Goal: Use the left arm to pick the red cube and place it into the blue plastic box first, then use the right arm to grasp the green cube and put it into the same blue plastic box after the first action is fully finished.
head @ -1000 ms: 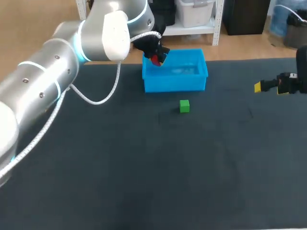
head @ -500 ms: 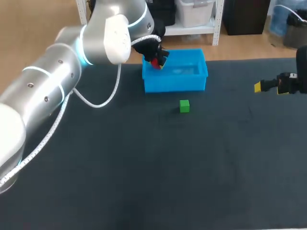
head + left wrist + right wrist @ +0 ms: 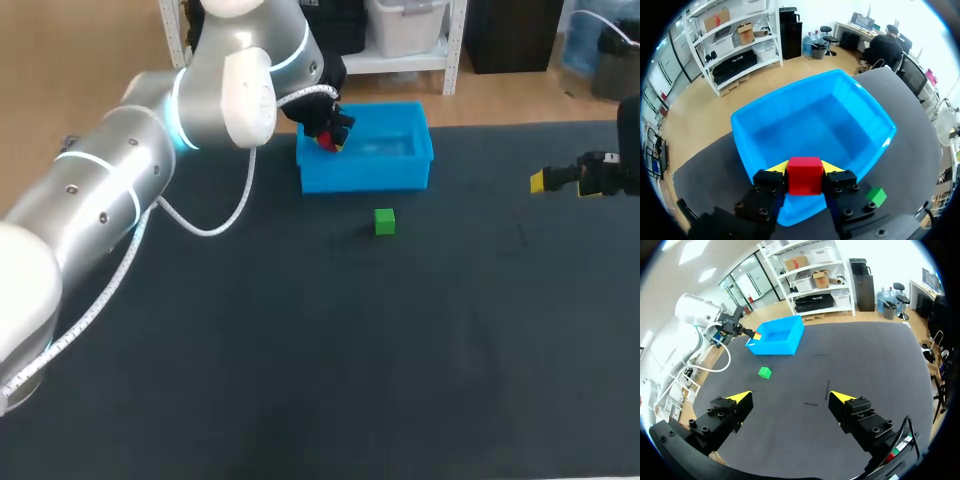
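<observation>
The red cube (image 3: 805, 175) and green cube (image 3: 385, 221) are plain, the box (image 3: 365, 174) bright blue, the table (image 3: 300, 350) dark charcoal. The left arm (image 3: 130, 170) is silver-white with glowing cyan rings. The left gripper (image 3: 805, 169) and right gripper (image 3: 790, 397) are black with yellow tips.

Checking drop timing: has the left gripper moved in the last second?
Yes: left gripper, shut on the red cube, has edged from the blue box's back-left corner toward its inside.

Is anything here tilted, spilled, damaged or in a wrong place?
Nothing stands out. The left end effector holds the red cube squarely over the upright blue plastic box; the green cube rests on the table in front of it.
</observation>
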Motion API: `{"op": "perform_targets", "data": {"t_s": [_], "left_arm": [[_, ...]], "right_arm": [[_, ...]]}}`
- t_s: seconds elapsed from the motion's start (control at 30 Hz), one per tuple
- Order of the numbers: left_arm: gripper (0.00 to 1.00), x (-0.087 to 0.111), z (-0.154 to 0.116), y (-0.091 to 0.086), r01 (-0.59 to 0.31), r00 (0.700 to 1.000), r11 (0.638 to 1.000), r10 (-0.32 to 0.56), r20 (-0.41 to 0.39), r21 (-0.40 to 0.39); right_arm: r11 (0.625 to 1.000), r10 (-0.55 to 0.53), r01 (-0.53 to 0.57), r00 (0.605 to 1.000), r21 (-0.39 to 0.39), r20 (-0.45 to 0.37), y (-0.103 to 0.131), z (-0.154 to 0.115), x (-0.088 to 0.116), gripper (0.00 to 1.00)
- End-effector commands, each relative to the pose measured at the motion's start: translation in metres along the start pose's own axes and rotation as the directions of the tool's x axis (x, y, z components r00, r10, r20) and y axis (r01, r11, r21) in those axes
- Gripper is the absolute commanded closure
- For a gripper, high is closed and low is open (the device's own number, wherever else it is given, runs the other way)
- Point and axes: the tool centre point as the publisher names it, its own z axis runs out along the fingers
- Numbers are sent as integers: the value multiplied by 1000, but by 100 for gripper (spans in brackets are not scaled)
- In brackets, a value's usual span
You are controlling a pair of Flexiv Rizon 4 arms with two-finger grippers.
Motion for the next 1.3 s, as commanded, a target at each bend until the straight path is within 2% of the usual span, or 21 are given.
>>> {"op": "perform_targets", "data": {"t_s": [0.03,0.1,0.13,0.3,0.33,0.47,0.67,0.83,1.0,1.3], "left_arm": [[64,-18,14,4,-2,982,1000,3,-188,5],[45,-19,14,5,-5,982,1000,5,-190,3],[30,-19,14,6,-5,982,1000,6,-190,3],[7,-23,10,7,-16,983,1000,16,-181,0],[5,-24,9,6,-19,984,1000,18,-179,-1],[0,-28,0,4,-30,986,1000,30,-163,-1],[0,-31,-21,-4,-45,989,999,44,-141,-5],[0,-24,-44,-11,-51,992,999,50,-114,-7],[0,-7,-76,-20,-45,996,999,43,-81,-21],[0,39,-124,-33,-35,999,999,34,-17,-40]], "right_arm": [[1000,-1,1,1000,0,0,0,-1,0,0],[1000,-1,1,1000,0,0,0,-1,0,0],[1000,-1,1,1000,0,0,0,-1,0,0],[1000,-1,1,1000,0,0,0,-1,0,0],[1000,-1,1,1000,0,0,0,-1,0,0],[1000,-1,1,1000,0,0,0,-1,0,0],[1000,-1,1,1000,0,0,0,-1,0,0],[1000,-1,1,1000,0,0,0,-1,0,0],[1000,-1,1,1000,0,0,0,-1,0,0],[1000,-1,1,1000,0,0,0,-1,0,0]]}}
